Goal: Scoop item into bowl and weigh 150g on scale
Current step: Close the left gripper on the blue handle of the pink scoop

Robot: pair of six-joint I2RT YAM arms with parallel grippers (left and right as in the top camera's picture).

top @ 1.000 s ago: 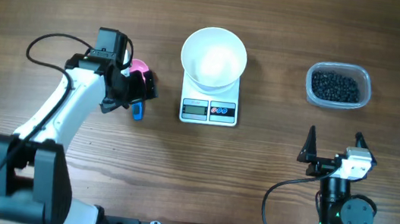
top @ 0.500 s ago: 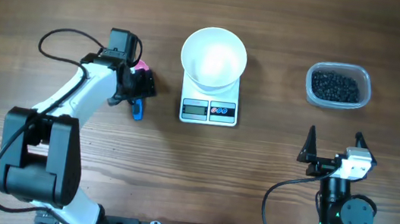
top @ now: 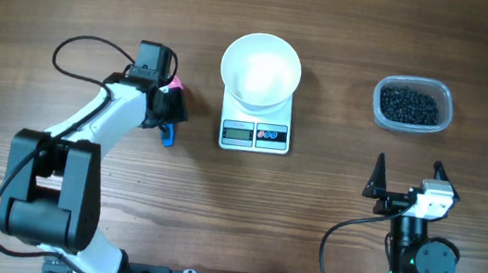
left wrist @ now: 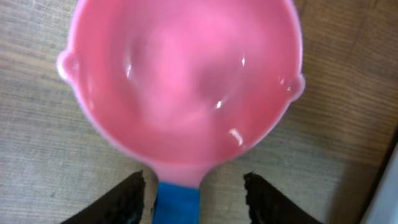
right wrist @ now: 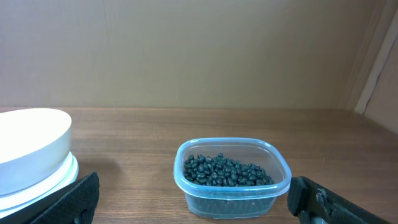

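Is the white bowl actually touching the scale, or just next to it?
Touching. The right wrist view shows the bowl resting directly on the scale with no gap between them; overhead, it covers the scale's far end.

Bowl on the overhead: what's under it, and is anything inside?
The bowl sits on the scale and looks empty. It covers the weighing surface; only the front strip with the display and buttons shows.

No legible text or numbers
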